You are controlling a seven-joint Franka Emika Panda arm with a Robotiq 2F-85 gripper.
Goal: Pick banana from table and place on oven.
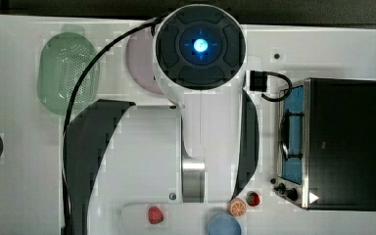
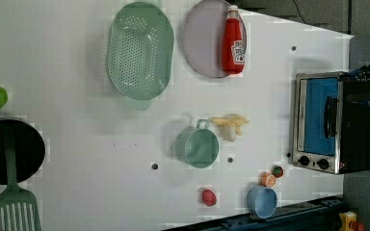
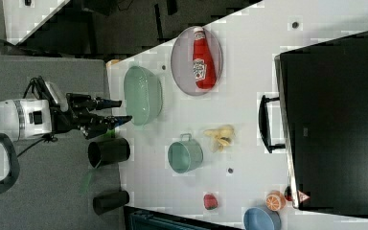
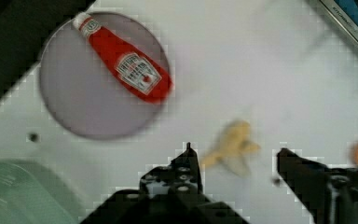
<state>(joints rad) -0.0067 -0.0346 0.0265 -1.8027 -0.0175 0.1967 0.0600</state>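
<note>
Table (image 2: 77, 159) is smooth matt white, oven (image 2: 351, 127) has a brushed metal-looking frame and glossy blue glass, colander (image 2: 139, 50) looks like matt plastic, ketchup bottle (image 2: 232, 41) is probably shiny plastic.

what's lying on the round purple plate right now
A red ketchup bottle lies on its side on the purple plate, cap toward the table's far edge in the left view. Whatever sits beneath the bottle is covered; the rest of the plate is bare.
</note>
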